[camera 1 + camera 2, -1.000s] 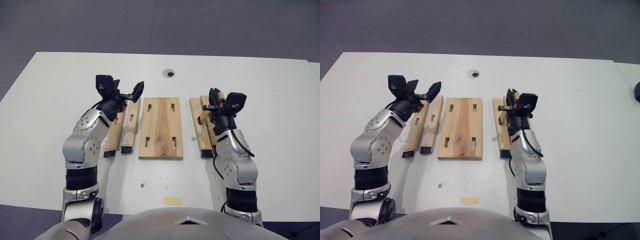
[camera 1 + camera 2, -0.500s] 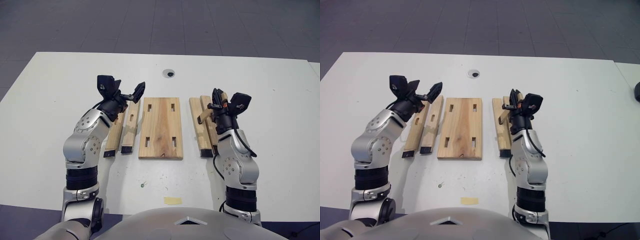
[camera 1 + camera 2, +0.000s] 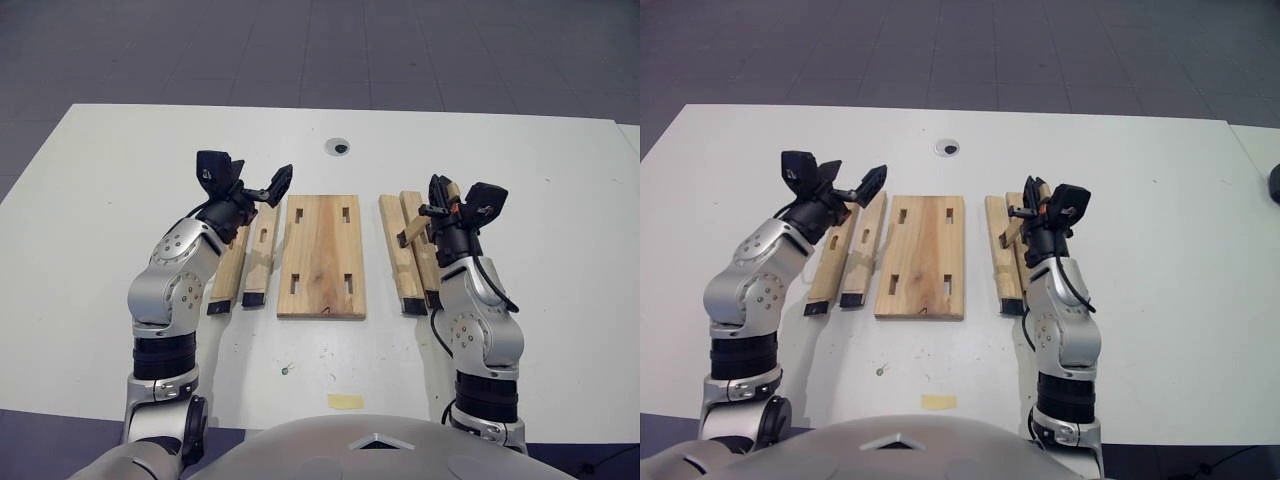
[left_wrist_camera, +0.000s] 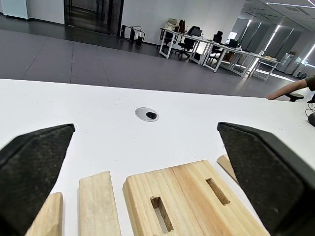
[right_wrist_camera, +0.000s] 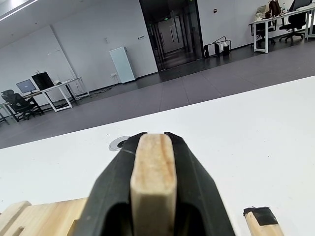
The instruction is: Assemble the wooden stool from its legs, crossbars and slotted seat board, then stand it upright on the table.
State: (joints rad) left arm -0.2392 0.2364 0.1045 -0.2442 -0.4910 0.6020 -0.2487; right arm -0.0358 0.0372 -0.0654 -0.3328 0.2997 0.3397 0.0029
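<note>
Black and two-fingered, the left gripper (image 3: 248,180) is spread wide and holds nothing. It hovers over the far ends of two slotted pale wooden legs with black end caps (image 3: 262,250), which lie side by side on the white table (image 3: 120,200). The right gripper (image 3: 441,200) is clamped on a short pale wooden crossbar (image 5: 153,172), whose end shows between the two black fingers (image 5: 194,177) in the right wrist view. The bar slants down over a second pair of wooden legs (image 3: 400,255) lying parallel on the right, and contact with them cannot be judged. Between the two pairs lies the flat rectangular wooden seat board with four slots (image 3: 321,256), just beside each pair and untouched by either gripper. A round grey cable port (image 3: 339,147) sits in the tabletop beyond the board, and a small yellow paper note (image 3: 346,401) lies near the front edge. Compared with a second ago, the right gripper has drifted slightly outward to the right with its bar, the left gripper has barely shifted, and the board and all four legs lie as before.
</note>
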